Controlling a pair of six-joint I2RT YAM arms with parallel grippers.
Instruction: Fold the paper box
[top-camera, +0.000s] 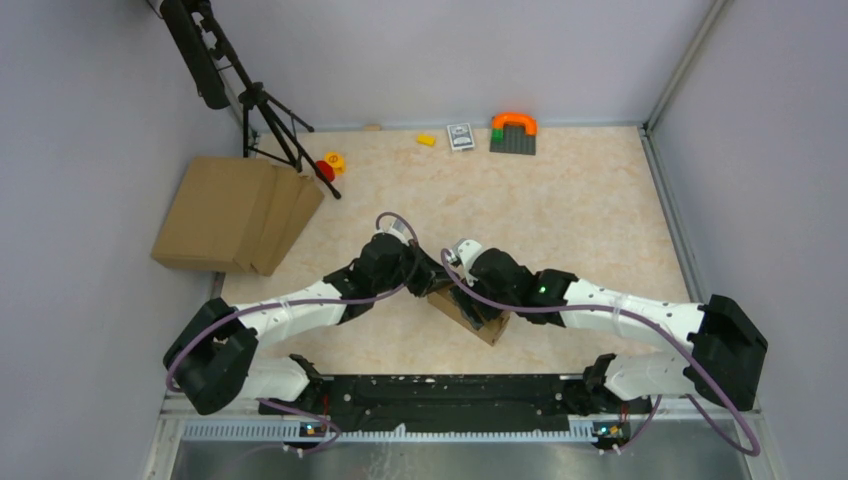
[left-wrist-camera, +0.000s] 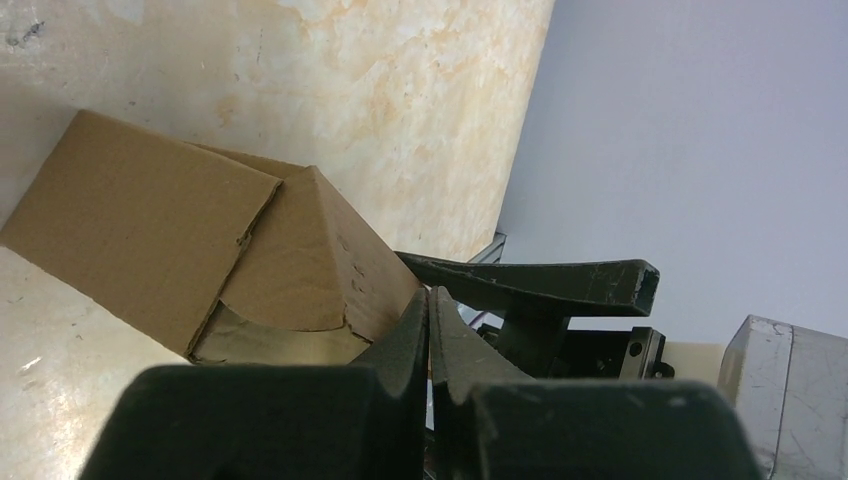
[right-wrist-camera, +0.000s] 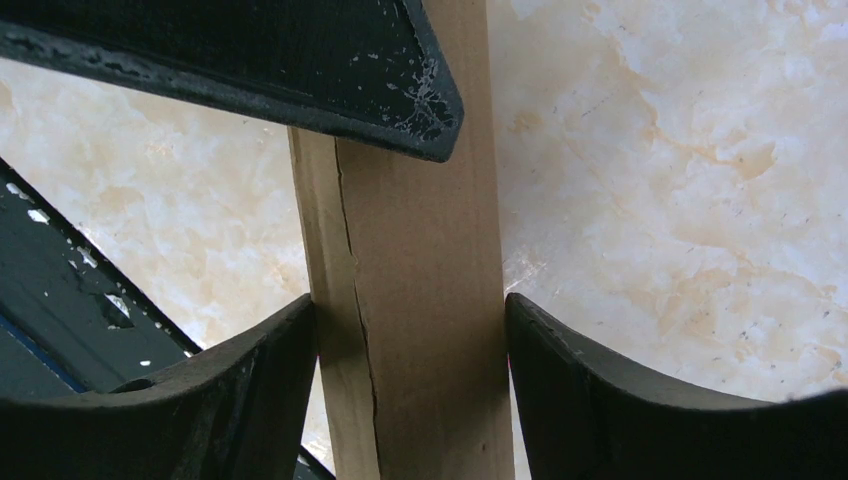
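Top external: paper box (top-camera: 490, 329) mostly hidden (1 corner shows).

A robot lab cell: grey walls (top-camera: 450, 50), tripod (top-camera: 270, 112), marbled tabletop (top-camera: 570, 215).

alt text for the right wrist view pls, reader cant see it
The paper box, a cracked strip of brown cardboard running up the frame, is gripped between the two dark fingers of the right pincer. The scuffed dark tip of the left pincer crosses it at the top; a marbled beige table lies behind.
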